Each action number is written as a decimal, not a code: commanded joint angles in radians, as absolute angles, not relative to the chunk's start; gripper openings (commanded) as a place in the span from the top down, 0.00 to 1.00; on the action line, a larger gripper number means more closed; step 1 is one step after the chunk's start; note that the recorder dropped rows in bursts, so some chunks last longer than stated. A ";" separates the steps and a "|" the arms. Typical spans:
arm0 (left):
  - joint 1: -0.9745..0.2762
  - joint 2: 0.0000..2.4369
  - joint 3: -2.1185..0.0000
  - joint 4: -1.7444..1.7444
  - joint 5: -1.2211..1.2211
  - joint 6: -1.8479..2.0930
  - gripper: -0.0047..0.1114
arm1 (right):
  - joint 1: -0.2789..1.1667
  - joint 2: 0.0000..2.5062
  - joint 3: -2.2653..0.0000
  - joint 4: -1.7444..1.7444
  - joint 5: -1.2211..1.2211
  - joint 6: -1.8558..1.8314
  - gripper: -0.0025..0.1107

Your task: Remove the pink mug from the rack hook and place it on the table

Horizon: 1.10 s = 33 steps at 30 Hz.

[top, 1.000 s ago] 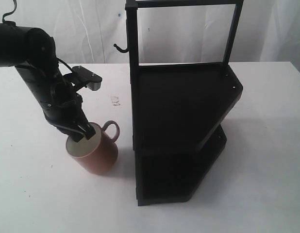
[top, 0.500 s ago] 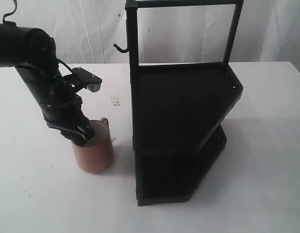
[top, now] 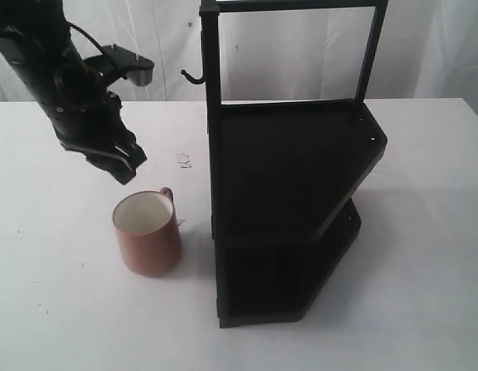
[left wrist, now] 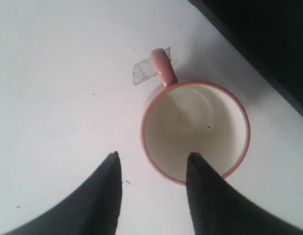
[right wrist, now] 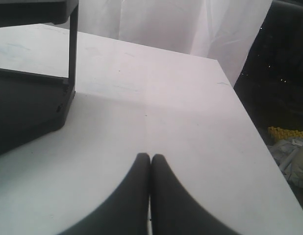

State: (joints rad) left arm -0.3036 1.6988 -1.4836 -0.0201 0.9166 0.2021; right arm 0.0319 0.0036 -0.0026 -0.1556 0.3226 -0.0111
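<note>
Looks like a robot lab test bench: plain white table backed by white curtains.

White draped fabric is hanging behind the scene, taking soft even light; a tall black two-tier shelf unit is standing before it.

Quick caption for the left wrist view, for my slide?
Open left end effector above the upright pink mug, which stands free on the white table.
</note>
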 commanded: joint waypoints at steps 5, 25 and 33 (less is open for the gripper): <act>-0.301 1.621 -1.486 0.219 1.074 0.117 0.96 | 0.028 0.000 0.000 -0.151 0.313 -0.006 0.98; 0.107 1.380 -0.838 0.547 0.309 -0.534 0.96 | 0.028 0.000 0.000 -0.151 0.313 -0.006 0.98; 0.128 0.965 -0.559 0.547 -0.119 -0.580 0.96 | 0.028 0.000 0.000 -0.151 0.313 -0.006 0.98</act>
State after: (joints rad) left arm 0.1258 1.0872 -0.6186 0.5442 -0.0083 -0.5628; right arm 0.0319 0.0036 -0.0026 -0.1556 0.3226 -0.0111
